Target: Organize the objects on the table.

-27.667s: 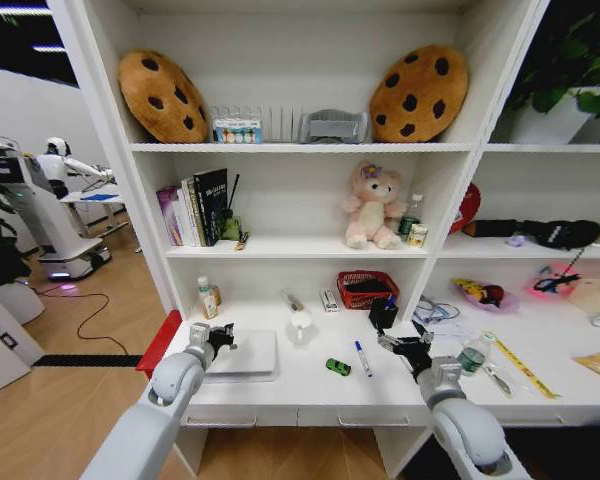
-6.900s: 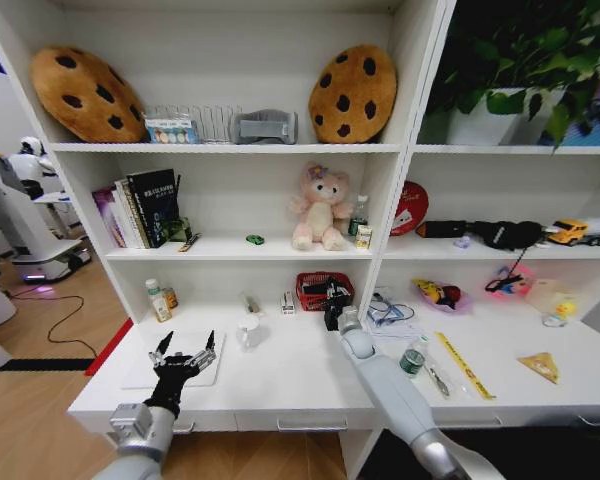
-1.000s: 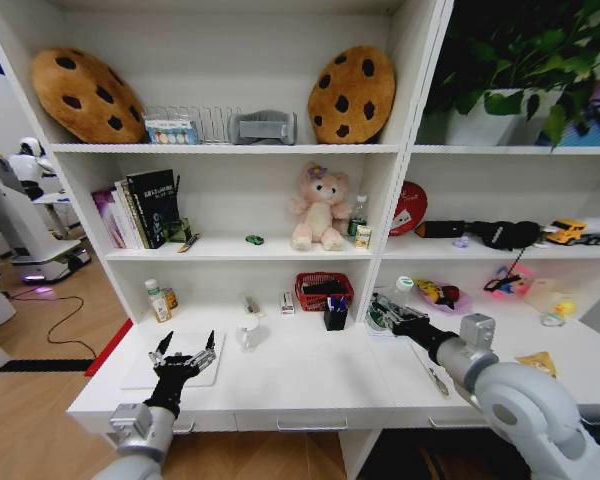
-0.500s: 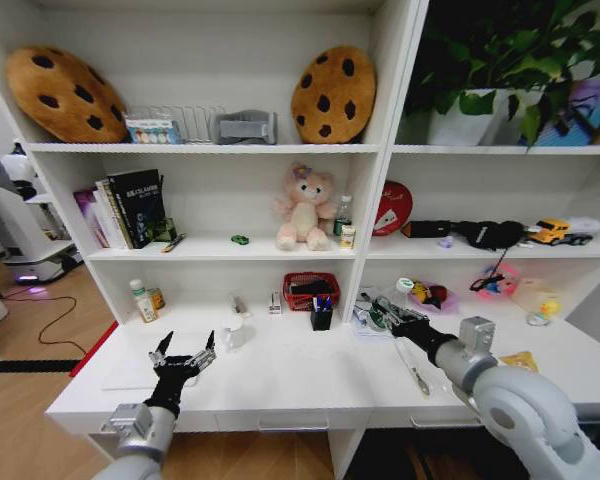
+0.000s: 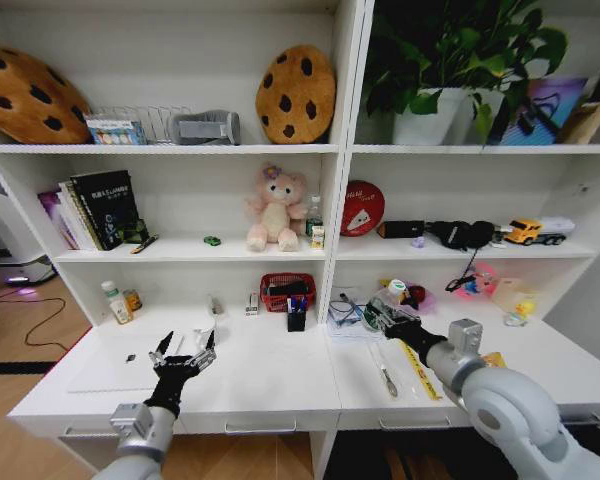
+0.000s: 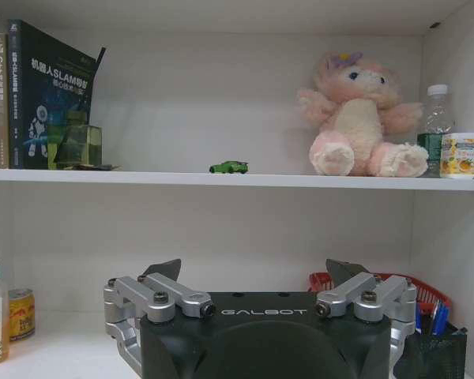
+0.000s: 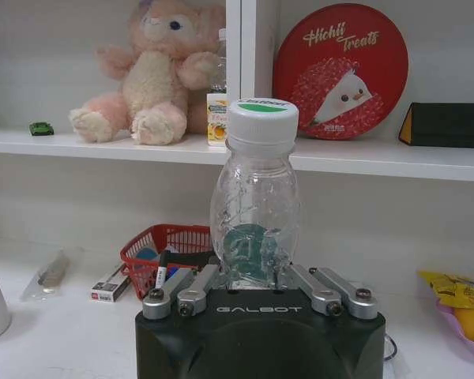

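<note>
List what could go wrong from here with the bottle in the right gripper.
The right gripper holds the clear bottle low on its body, so it might tilt or slip if swung fast. The pen holder, red basket and cables sit close by on the desk, so a low sweep could knock them. The left gripper hovers open above the laptop, away from this.

Toy car [image 5: 212,240] on shelf [image 5: 180,256], left of plush [image 5: 274,208].
</note>
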